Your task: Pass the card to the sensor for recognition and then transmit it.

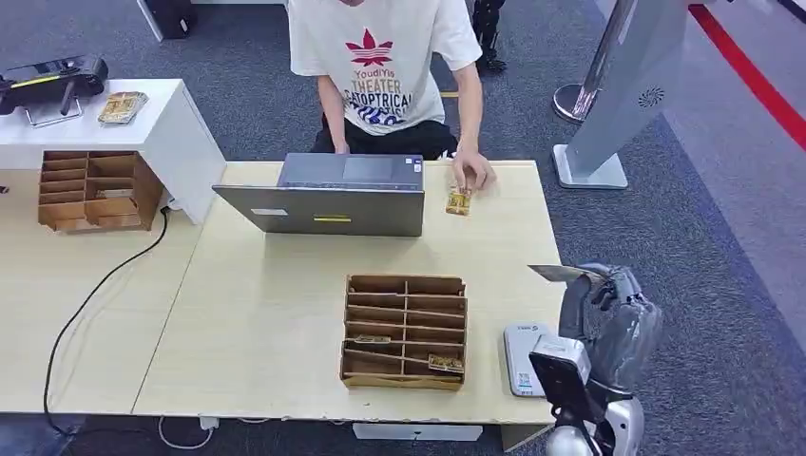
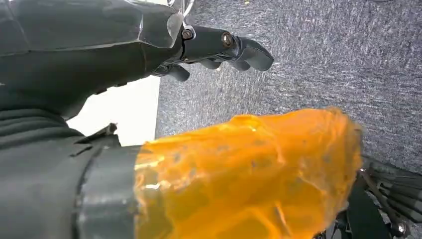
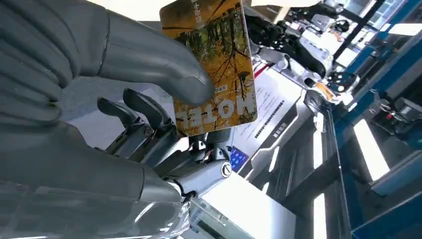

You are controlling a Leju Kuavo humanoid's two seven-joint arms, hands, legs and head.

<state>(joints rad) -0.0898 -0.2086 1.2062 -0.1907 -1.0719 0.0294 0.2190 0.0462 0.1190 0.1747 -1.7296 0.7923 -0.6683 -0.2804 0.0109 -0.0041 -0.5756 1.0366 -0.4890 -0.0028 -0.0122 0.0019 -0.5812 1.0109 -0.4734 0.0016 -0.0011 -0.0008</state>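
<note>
Grey carpet surrounds a pale wooden desk [image 1: 285,313], with a person in a white printed T-shirt [image 1: 385,66] seated at its far edge, at twelve o'clock in the head view. The card [image 3: 215,64] is a glossy rectangle printed with yellow autumn trees, green foliage and large pale lettering along one short end. The right hand [image 3: 124,94] holds it, the thick grey thumb pressing its printed face while the darker fingers [image 3: 142,117] back it from behind. From the head view the same card [image 1: 561,274] appears edge-on as a thin pale sliver above the right hand [image 1: 613,318], at about four o'clock, by the middle of the desk's right edge, high above the table top and beyond a flat grey sensor pad [image 1: 527,356]; its print cannot be read there. That view also shows a brown wooden slotted organizer [image 1: 405,331] at the desk's centre with small cards in its lower slots, a grey laptop [image 1: 328,195] at twelve o'clock, and another small card [image 1: 458,202] under the person's hand [image 1: 472,174]. The left wrist view shows the left hand [image 2: 149,55] over carpet, its dark fingers [image 2: 239,50] loosely curled with nothing between them, and a blurred orange film-wrapped shape [image 2: 244,174] that is hard to identify.
</note>
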